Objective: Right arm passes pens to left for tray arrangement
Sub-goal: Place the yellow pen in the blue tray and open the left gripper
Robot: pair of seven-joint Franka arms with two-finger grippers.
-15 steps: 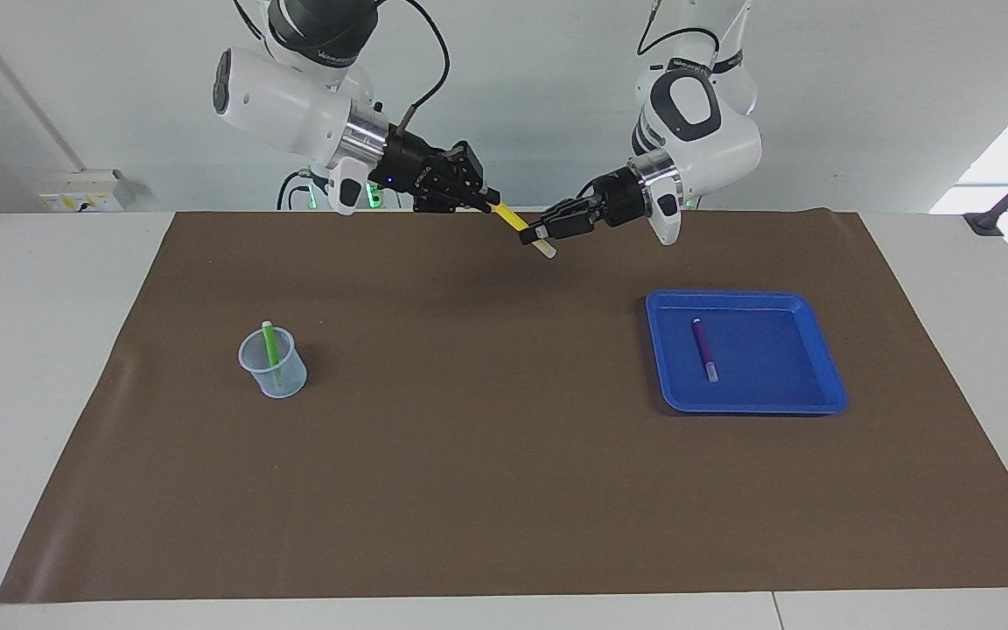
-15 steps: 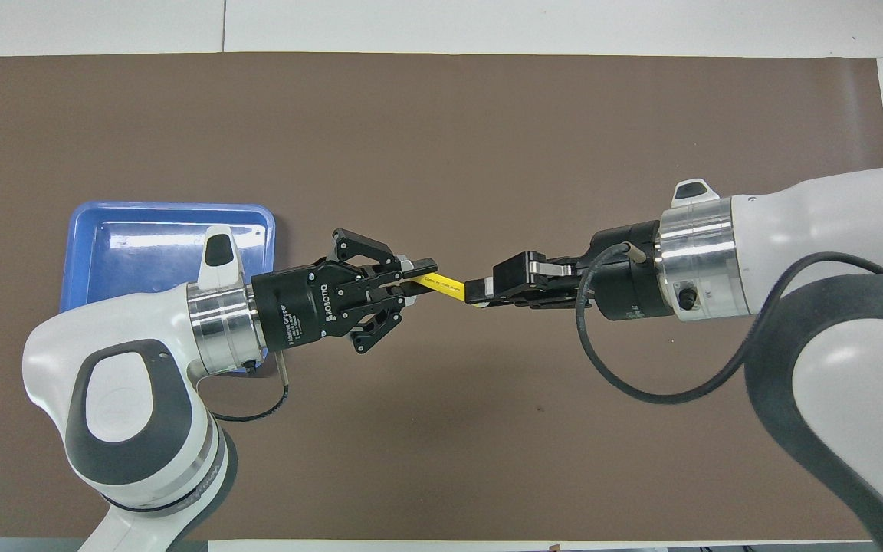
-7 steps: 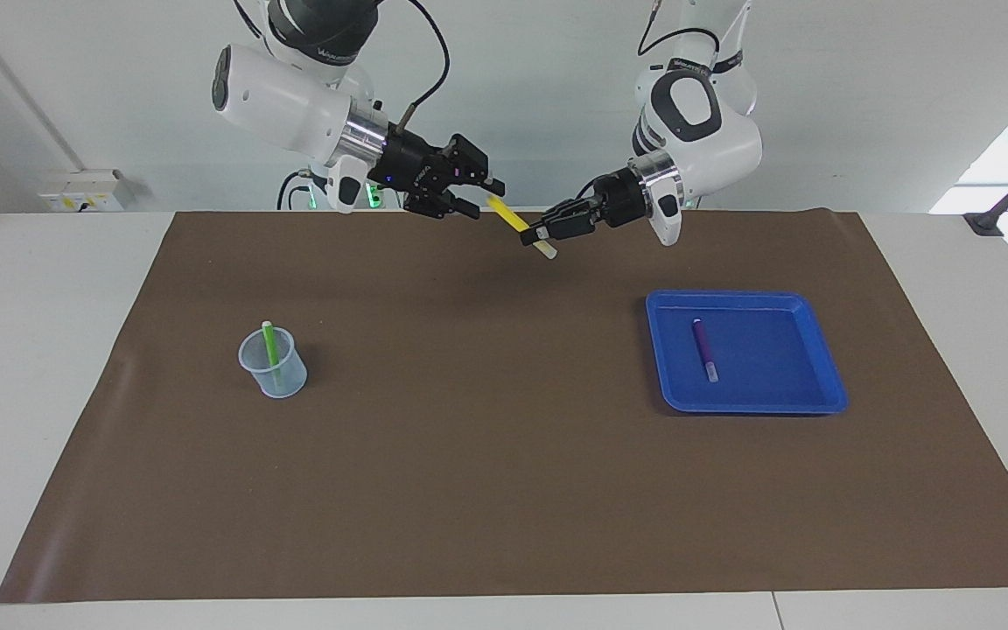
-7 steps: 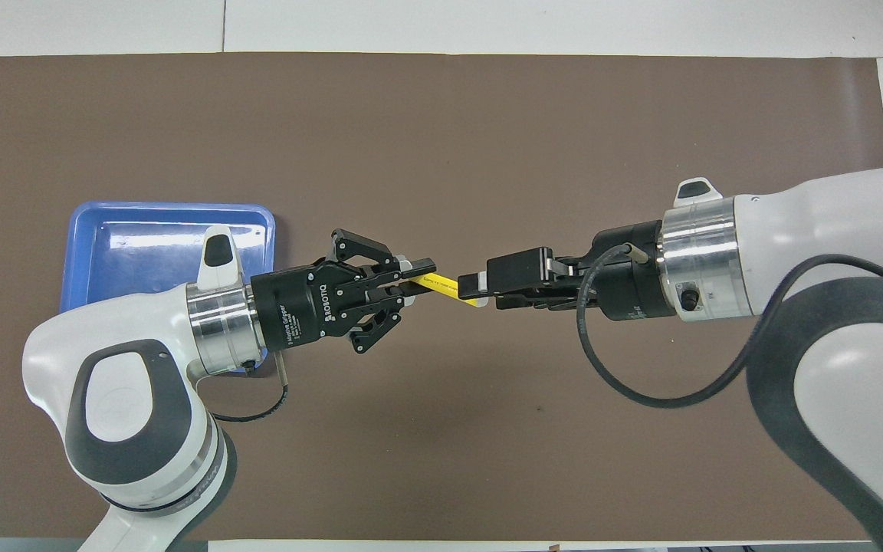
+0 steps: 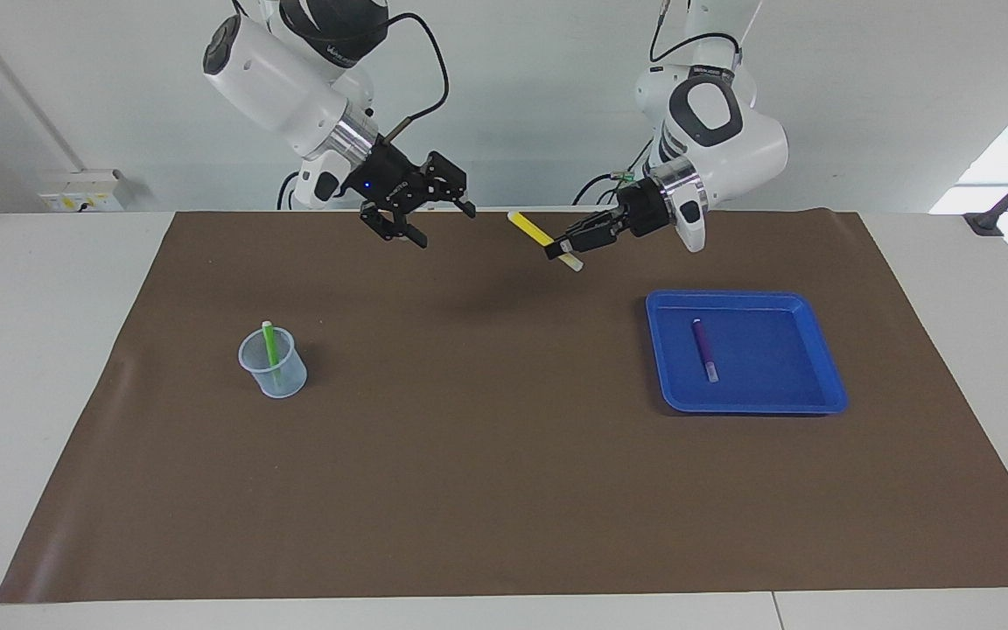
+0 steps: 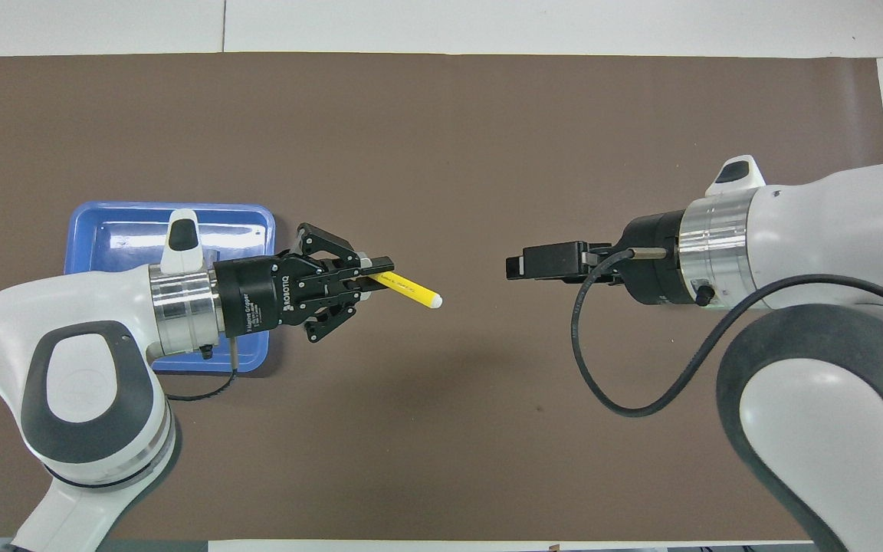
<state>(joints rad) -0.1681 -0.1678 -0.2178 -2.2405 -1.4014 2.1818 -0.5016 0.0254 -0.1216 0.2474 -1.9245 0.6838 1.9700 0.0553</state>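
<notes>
My left gripper [image 5: 558,251] [image 6: 379,271] is shut on the yellow pen [image 5: 528,228] [image 6: 411,288], holding it slanted in the air over the brown mat beside the tray. My right gripper [image 5: 446,227] [image 6: 516,266] hangs open and empty over the mat, well apart from the pen. The blue tray [image 5: 819,359] [image 6: 127,222] lies toward the left arm's end, with the purple pen [image 5: 704,348] flat inside it. The green pen [image 5: 270,344] stands in a clear cup [image 5: 276,372] toward the right arm's end. From overhead the arms hide the cup and the purple pen.
A brown mat [image 5: 486,455] covers most of the white table. The tray and the cup are the only things on it, with a wide stretch of bare mat between them.
My right gripper opened, let go of the yellow pen and drew back toward its own end. My left gripper kept the pen and moved it toward the tray.
</notes>
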